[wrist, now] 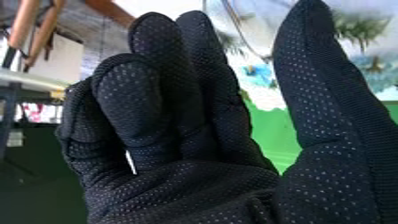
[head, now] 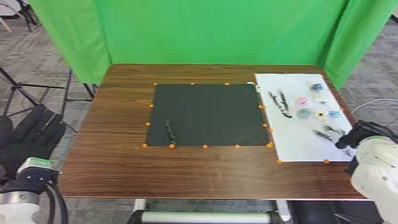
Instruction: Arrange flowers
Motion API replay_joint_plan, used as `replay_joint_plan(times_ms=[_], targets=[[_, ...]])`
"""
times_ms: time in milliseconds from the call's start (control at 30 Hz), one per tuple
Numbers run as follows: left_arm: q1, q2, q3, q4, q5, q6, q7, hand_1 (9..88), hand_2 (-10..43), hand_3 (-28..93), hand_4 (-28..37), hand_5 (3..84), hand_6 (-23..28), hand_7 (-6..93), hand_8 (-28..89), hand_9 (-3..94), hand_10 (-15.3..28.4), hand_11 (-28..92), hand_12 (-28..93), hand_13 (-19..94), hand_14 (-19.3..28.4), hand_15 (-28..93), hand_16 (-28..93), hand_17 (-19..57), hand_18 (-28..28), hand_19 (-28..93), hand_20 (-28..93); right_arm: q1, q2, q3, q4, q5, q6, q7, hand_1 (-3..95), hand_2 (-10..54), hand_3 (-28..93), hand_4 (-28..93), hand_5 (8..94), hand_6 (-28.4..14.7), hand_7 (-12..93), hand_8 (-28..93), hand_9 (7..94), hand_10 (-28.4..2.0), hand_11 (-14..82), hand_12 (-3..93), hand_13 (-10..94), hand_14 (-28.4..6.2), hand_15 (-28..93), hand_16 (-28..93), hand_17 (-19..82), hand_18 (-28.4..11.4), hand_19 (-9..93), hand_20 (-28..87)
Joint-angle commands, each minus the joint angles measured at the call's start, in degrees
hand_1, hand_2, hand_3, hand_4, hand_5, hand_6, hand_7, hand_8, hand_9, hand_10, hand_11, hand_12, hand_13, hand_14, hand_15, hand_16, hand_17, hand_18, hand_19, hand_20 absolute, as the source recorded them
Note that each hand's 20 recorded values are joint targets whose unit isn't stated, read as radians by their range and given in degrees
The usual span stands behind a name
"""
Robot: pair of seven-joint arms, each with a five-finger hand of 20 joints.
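- I take the step in hand to be picking the next green stem off the white sheet (head: 299,148), so I'd bring my right hand (head: 364,133) in low and from the right, wrist level.
- I'd set the thumb (wrist: 306,85) on one side of a stem and the fingers (wrist: 142,107) on the other, then close gently; a stem that thin could slip through or get pushed along the sheet.
- Gripping the bare stalk rather than the leafy end should spare the leaves and give me better control of the angle.
- I'd lift straight up before heading left, as a low sweep could drag the blue flower (head: 334,114) or the pink flower (head: 302,100) out of place.
- The black mat (head: 204,110) looks like the place to build the arrangement; one leafy sprig (head: 170,133) lies at its near left, so I judge this an early stage, and I'd lower the next piece beside it without brushing it.
- The right hand's fingers are wide of the thumb, loosely bent, with nothing between them.
- The green stems (head: 323,135) lie just left of those fingers, on the near part of the sheet; the flowers are farther off, with the dark twigs (head: 280,103) to their left.
- My left hand (head: 28,137) is off the tabletop (head: 105,145) at the left, its fingers straight and empty.
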State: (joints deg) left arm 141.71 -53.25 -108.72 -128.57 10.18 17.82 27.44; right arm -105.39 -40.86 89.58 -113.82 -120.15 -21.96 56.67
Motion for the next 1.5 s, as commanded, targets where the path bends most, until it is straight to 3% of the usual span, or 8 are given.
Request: replay_joint_plan(times_ms=[33, 167, 400, 733, 1067, 1233, 1367, 1500], targets=[[0.5, -0.33, 0.15, -0.33, -0.79, 0.08, 0.23, 24.3, 14.1, 70, -28.3, 37.4, 7.4, 16.7, -11, 29.4, 13.5, 22, 8, 19, 11.8, 30, -12, -0.4, 9.5, 26, 7, -0.7, -1.1, -0.7, 1.3, 3.8, 6.0, 0.6, 41.2, -9.5, 68, -28, 70.8, -4.7, 21, -10, 75.4, -15.4, 41.6, 32.8, 68, -14.2, 67, 35, 35, -28.1, 87, 32], [0.7, -0.57, 0.33, -0.33, -0.75, -0.09, 0.13, 24.5, 14.2, 70, -28.3, 37.6, 7.4, 16.8, -11, 29.5, 13.5, 22, 8, 19, 11.8, 31, -12, -0.5, 9.5, 26, 7, 0.2, -1.4, -2.5, 2.3, 1.2, 7.4, -0.1, 46.5, -9.5, 65, -28, 73.0, -2.8, 25, 1, 78.4, -14.3, 40.8, 32.6, 70, -13.4, 67, 36, 36, -27.5, 87, 31], [0.8, -0.74, 0.39, -0.38, -0.54, -0.02, 0.14, 24.4, 14.2, 70, -28.3, 37.8, 7.4, 16.9, -11, 29.6, 13.5, 23, 8, 19, 11.8, 31, -12, -0.5, 9.6, 27, 7, -0.2, -1.6, -3.1, 3.0, -1.5, 12.5, -0.8, 54.1, -9.5, 66, -28, 76.2, -2.4, 30, 10, 82.1, -13.0, 39.3, 37.2, 72, -12.4, 67, 37, 37, -27.1, 86, 30], [1.2, -0.84, 0.4, -0.58, -0.59, 0.12, 0.02, 24.4, 14.1, 70, -28.3, 37.7, 7.4, 16.7, -11, 29.6, 13.4, 23, 7, 19, 11.8, 31, -12, -0.3, 9.5, 26, 7, -1.6, -1.0, -2.3, -4.7, -5.9, 20.5, 0.5, 53.5, -9.5, 72, -25, 78.7, -2.3, 33, 20, 85.8, -12.3, 37.3, 41.3, 76, -12.4, 68, 37, 40, -27.8, 89, 31], [0.9, -0.82, 0.37, -0.5, -0.29, 0.1, -0.83, 24.4, 14.0, 70, -28.3, 37.7, 7.5, 16.6, -11, 29.5, 13.5, 22, 7, 19, 11.8, 31, -12, -0.3, 9.5, 26, 7, 8.8, -5.2, -12.0, -11.0, -4.4, 21.9, -4.5, 53.5, -9.5, 72, -23, 80.2, -2.9, 32, 22, 86.6, -12.7, 38.3, 40.5, 77, -12.4, 68, 37, 41, -28.3, 91, 30], [0.3, -0.46, 0.56, -0.24, -0.36, 0.4, -1.28, 24.5, 14.0, 70, -28.3, 37.6, 7.5, 16.6, -11, 29.5, 13.5, 22, 7, 19, 11.7, 30, -12, -0.3, 9.4, 26, 7, 19.6, -12.1, -22.7, -6.9, -1.9, 20.1, -6.1, 53.5, -9.5, 72, -23, 80.5, -2.9, 31, 23, 86.7, -12.6, 38.4, 40.6, 78, -12.4, 68, 37, 41, -28.3, 91, 30], [-1.3, -0.19, 1.29, 0.34, 0.08, 0.22, -2.46, 24.5, 13.9, 70, -28.3, 37.6, 7.5, 16.5, -11, 29.5, 13.5, 22, 7, 19, 11.7, 30, -12, -0.3, 9.5, 26, 7, 27.3, -17.4, -31.4, -1.8, -1.6, 20.1, -6.6, 52.3, -9.5, 73, -21, 80.8, -3.0, 31, 24, 86.9, -12.8, 38.9, 40.1, 78, -12.5, 69, 37, 41, -28.3, 92, 29], [-2.0, 0.1, 1.87, 0.52, 0.31, 0.26, -3.6, 24.6, 13.9, 70, -28.3, 37.5, 7.4, 16.6, -11, 29.4, 13.3, 22, 7, 19, 11.7, 30, -12, -0.4, 9.5, 26, 7, 31.8, -22.1, -36.7, 2.7, -0.5, 16.3, -5.5, 51.7, -9.5, 73, -21, 80.9, -2.9, 31, 25, 86.8, -13.0, 40.6, 37.9, 78, -12.4, 69, 37, 41, -28.3, 92, 29]])
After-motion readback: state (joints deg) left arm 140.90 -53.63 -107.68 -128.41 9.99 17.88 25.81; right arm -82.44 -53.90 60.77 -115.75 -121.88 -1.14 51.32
